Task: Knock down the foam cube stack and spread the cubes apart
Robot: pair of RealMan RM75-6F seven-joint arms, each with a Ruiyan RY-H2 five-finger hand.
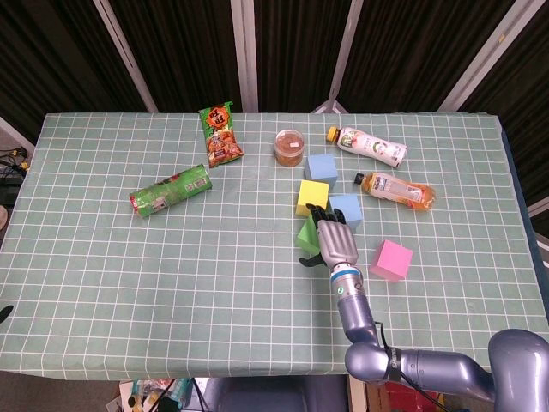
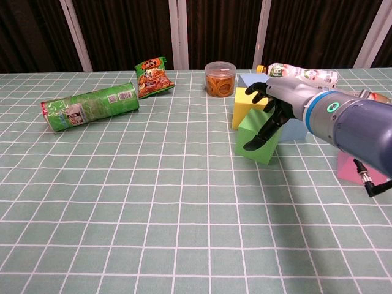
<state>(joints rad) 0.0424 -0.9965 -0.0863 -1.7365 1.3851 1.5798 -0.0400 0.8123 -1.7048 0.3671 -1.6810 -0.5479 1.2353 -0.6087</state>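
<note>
We log the right hand (image 2: 269,113) over the green cube (image 2: 252,146), fingers (image 2: 254,143) spread, gripping nothing. Green, yellow (image 1: 310,196) and two blue cubes (image 1: 321,166) cluster mid-surface; the pink cube (image 1: 391,260) lies apart.

Your right hand (image 1: 335,240) sits over the near cube (image 2: 254,144), with another cube (image 1: 311,197) just behind it and two more (image 1: 321,166) (image 1: 347,209) farther back and right. A lone cube (image 1: 391,260) lies well to the right. The can (image 1: 170,190) lies far left, the snack bag (image 1: 220,135) and jar (image 1: 289,148) at the far side, and two bottles (image 1: 367,146) (image 1: 396,189) far right.
</note>
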